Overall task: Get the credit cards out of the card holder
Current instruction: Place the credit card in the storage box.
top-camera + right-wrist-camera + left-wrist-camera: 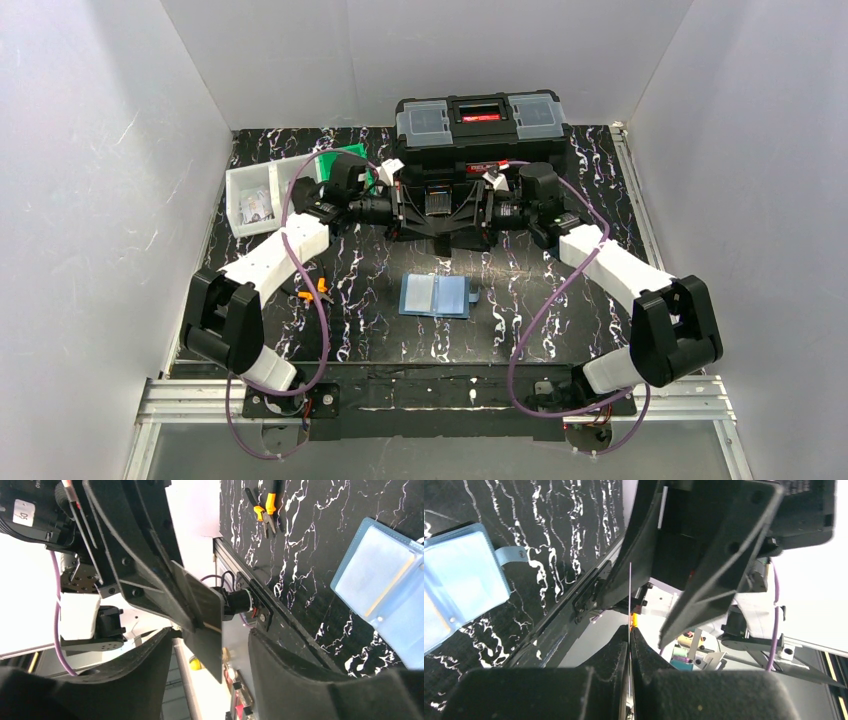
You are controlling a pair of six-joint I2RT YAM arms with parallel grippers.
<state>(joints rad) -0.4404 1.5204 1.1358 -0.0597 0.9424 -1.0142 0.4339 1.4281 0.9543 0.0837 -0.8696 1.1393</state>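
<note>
Held aloft: dark credit card (202, 625), pinched by the left claw (630, 635), fingers pressed together on it, much of it jutting past their tips. Seen edge-on from that wrist as a thin line. Flanked by the right claw (210, 636), spread, neither finger visibly touching. Lying open on the marbled table (540, 320), below both claws and toward the bases: card holder (435, 296), a tan edge (389, 591) in one pocket, possibly another card. Just beyond the claws: black toolbox (478, 125). Likely trouble: pivoting or slipping in so partial a pinch; snagging on a right finger during withdrawal; dropping flat onto the table, awkward to pick again.
</note>
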